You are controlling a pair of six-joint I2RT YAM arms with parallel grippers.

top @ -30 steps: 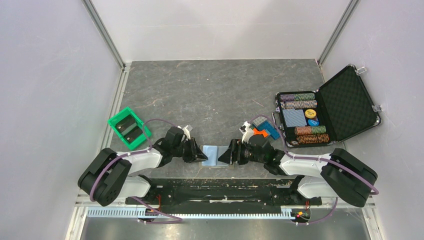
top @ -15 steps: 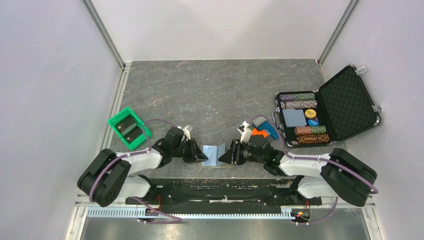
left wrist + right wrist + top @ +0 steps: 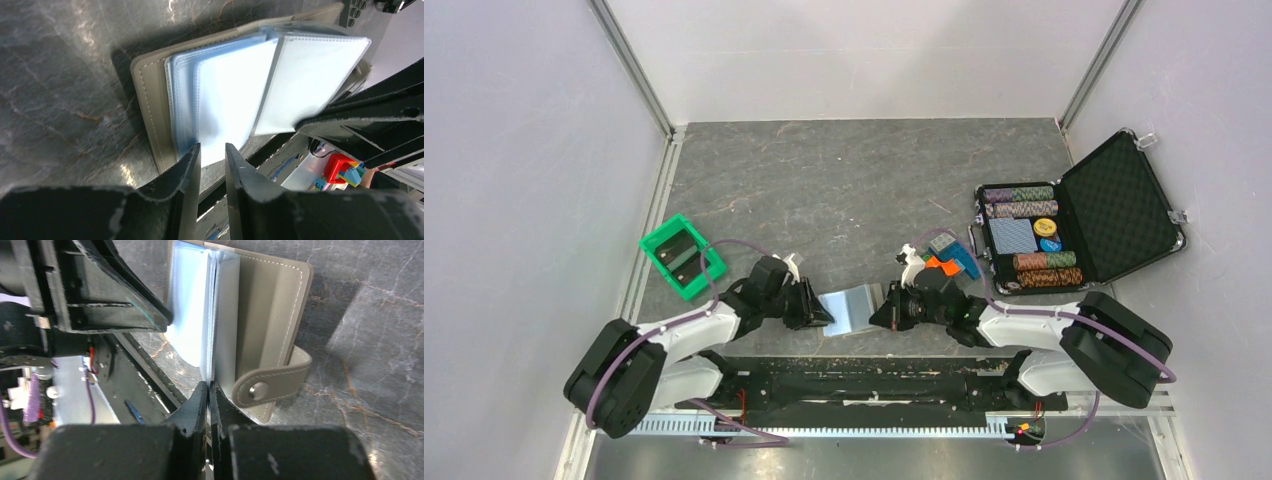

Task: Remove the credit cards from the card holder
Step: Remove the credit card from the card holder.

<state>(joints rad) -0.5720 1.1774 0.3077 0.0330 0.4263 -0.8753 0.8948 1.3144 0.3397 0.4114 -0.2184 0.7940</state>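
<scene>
From above, the card holder (image 3: 852, 308) lies open on the table (image 3: 844, 180) between both grippers. In the left wrist view, the left gripper (image 3: 212, 155) has a narrow gap around the edge of a clear sleeve. In the right wrist view, the right gripper (image 3: 209, 390) is pinched closed on a sleeve edge.

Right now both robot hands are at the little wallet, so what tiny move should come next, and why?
Probably the right gripper, shut on a clear sleeve of the card holder, should lift it a little to spread the sleeves. The left gripper pins the other side's sleeves, and no credit cards show yet, so the sleeves need fanning to find one.
</scene>
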